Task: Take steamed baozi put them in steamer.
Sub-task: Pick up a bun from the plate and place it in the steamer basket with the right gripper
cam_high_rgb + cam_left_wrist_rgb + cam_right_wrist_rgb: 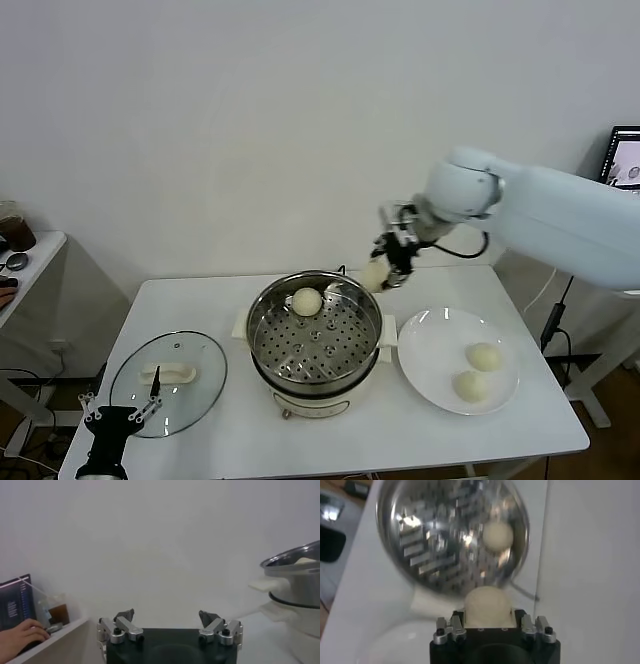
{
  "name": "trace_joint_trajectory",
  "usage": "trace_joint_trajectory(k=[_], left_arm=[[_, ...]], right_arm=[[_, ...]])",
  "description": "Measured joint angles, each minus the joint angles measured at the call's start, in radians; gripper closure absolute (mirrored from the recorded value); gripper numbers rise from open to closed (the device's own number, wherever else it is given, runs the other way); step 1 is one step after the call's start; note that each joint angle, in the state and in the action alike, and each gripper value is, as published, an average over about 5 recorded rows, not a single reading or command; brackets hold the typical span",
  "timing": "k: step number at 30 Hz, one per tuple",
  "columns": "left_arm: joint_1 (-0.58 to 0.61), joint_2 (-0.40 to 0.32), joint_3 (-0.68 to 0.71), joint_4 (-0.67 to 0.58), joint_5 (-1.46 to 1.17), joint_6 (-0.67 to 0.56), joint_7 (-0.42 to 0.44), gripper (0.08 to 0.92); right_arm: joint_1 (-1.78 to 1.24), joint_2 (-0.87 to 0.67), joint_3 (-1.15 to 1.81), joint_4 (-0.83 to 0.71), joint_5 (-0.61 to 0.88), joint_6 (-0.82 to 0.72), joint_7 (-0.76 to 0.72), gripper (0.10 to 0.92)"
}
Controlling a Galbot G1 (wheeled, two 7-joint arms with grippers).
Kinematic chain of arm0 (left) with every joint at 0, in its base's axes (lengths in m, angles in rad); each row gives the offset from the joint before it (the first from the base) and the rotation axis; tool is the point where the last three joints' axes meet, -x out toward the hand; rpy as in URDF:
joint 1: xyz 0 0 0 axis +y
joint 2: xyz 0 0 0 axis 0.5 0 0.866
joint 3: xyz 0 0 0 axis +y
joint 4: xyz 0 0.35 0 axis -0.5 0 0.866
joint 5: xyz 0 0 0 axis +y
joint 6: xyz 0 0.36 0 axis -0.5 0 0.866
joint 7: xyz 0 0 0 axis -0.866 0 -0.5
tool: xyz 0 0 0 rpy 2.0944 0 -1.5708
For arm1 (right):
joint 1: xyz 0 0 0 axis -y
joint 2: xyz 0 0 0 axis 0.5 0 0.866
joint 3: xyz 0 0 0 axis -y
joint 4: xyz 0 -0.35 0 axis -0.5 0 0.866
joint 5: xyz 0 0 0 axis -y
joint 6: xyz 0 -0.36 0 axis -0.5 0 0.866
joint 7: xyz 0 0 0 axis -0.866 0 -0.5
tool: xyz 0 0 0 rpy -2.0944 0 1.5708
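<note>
No brand, label or legible writing shows on any item; the small screen at the right edge of the head view is too small to read.

The steamer (pixel 316 340) stands at the centre of the white surface (pixel 520 430), a shiny pot with a perforated floor on a cream base. One bun (pixel 306 301) lies inside it, at the far side of the tray, toward the upper left of the pot. To the right of the steamer, just beside it, is a white plate (pixel 430 350) holding two buns (pixel 484 356) (pixel 469 385) close together on its right half. At lower left lies a glass lid (pixel 205 385) with a white handle (pixel 167 374), flat on the surface.

The right gripper (pixel 385 268) hangs in the air above the far right rim of the steamer, its jaws closed on a fourth bun (pixel 374 275). In the right wrist view that bun (pixel 488 606) sits between the jaws, with the pot (pixel 420 540) and its bun (pixel 498 535) beyond.

The left gripper (pixel 118 411) is parked at the lower left, over the near edge of the lid; in the left wrist view its jaws stand wide apart, holding nothing (pixel 170 622).
</note>
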Motion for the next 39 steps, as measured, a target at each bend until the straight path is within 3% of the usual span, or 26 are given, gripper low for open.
trace_joint_trajectory(k=[12,27,39], left_arm=[[-0.017,-0.002,-0.020,0.023,0.006,-0.003,-0.002,0.177],[-0.024,-0.002,-0.028,0.044,0.008,-0.009,-0.003,0.177],[-0.023,0.003,-0.037,0.047,0.007,-0.011,-0.003,0.177]], right_arm=[[-0.113,0.249,-0.023,-0.133,0.064,-0.106,0.089,0.448],[-0.209,0.402,-0.012,-0.264,0.066,-0.142,0.124,0.442],[-0.196,0.391,0.005,-0.264,0.036,-0.133,0.077,0.209]])
